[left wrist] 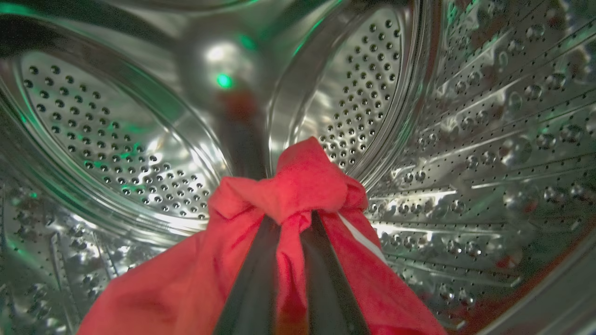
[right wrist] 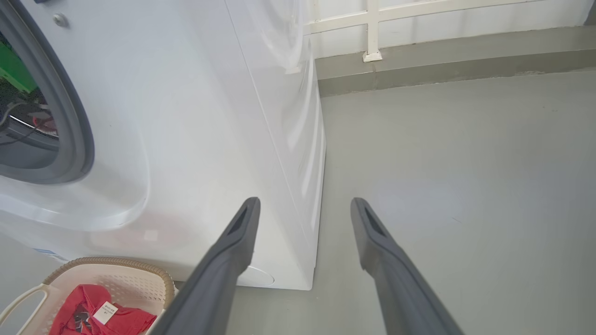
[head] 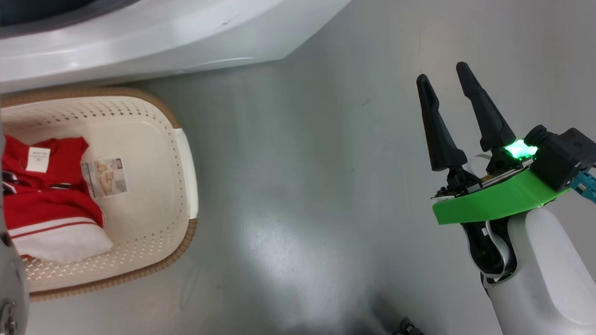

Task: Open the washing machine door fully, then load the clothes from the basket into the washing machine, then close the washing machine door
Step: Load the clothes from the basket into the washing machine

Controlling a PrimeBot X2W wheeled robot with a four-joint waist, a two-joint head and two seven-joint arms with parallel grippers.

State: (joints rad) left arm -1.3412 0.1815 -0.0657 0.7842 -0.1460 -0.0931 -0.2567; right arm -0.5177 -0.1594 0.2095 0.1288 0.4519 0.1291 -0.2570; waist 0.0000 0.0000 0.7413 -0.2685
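- Red garment (left wrist: pixel 298 186) bunches over the left gripper (left wrist: pixel 288 221), whose 2 dark fingers (left wrist: pixel 251 288) pinch it tight, jaws nearly together.
- Around that grip curves the steel drum (left wrist: pixel 489 139) of the washing machine. Its perforated back wall spans 9 to 1 o'clock in the left wrist view, and the cloth drapes toward 7 and 5 o'clock.
- Right gripper (head: pixel 442 73) sits at 3 o'clock in the head view over the grey floor (head: pixel 302 187), jaws spread wide and holding nothing.
- At 9 o'clock in that view the basket (head: pixel 187 158) stands just beside the white washing machine (head: pixel 159 29), which fills 11 o'clock.
- More clothes (head: pixel 49 193), red with white panels, lie in the basket's left part. A white label (head: pixel 38 159) faces up, next to the product sticker (head: pixel 104 176).
- From the right wrist, the grey gasket (right wrist: pixel 79 139) shows at 9 o'clock.
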